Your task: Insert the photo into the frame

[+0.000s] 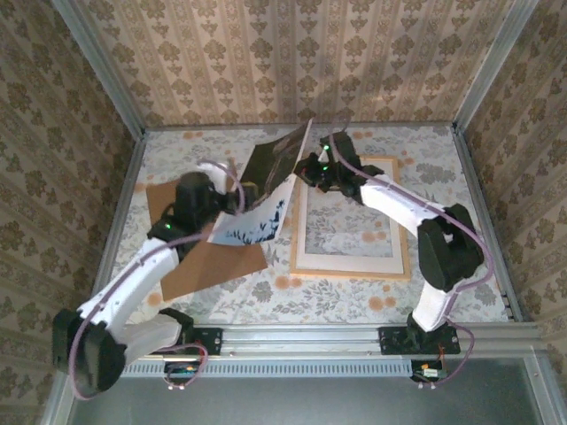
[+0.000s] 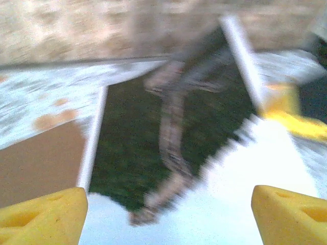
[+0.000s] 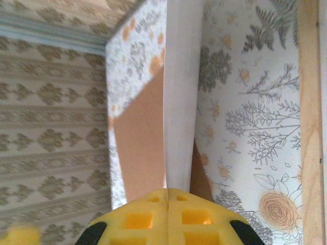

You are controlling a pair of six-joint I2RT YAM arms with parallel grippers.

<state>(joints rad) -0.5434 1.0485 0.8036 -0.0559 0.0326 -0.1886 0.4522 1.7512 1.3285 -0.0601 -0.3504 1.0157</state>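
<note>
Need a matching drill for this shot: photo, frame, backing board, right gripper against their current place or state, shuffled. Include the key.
Things:
1. photo
2. frame
3. backing board
4. right gripper

Place or state:
A. flat on the table, left side
B. shut on the photo's edge
C. lifted off the table, tilted
D. flat on the table, right side

Pairs: 1-C, 2-D, 3-A, 4-B

The photo (image 1: 266, 190) stood tilted, its far edge at the right gripper (image 1: 310, 168); the frame (image 1: 354, 268) lay flat on the right, a brown board (image 1: 213, 261) left.
</note>
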